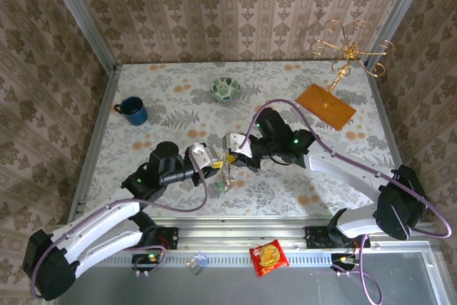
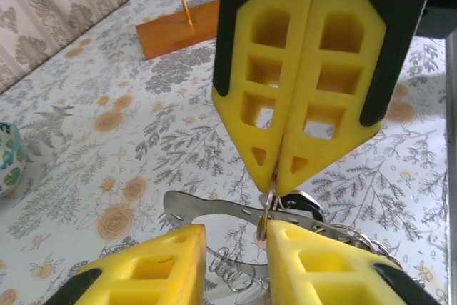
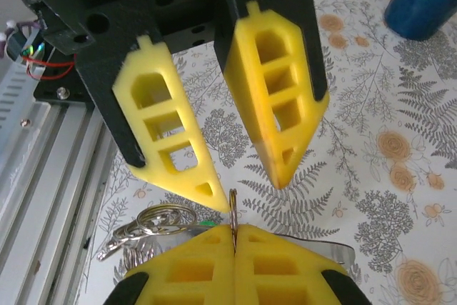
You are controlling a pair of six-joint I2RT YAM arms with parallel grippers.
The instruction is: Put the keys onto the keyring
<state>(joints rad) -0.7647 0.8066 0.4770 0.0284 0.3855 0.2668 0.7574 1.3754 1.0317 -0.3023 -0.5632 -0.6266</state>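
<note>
Yellow right fingers [image 3: 193,269] are clenching the keyring [image 3: 233,207] toward the worktop's [image 1: 143,83] near edge; closing left fingers [image 3: 171,133] are probably needing the keys [image 1: 226,176] next.

The yellow fingers [image 2: 314,62] look like matt moulded plastic on smooth black plastic backs. The keys [image 2: 207,208] are polished silvery metal; the keyring [image 3: 233,208] a thin silvery ring. The bench [image 1: 171,91] has a matt flowered covering. The blue mug [image 1: 133,111] is glossy, the stand's base [image 1: 325,106] smooth wood.
</note>
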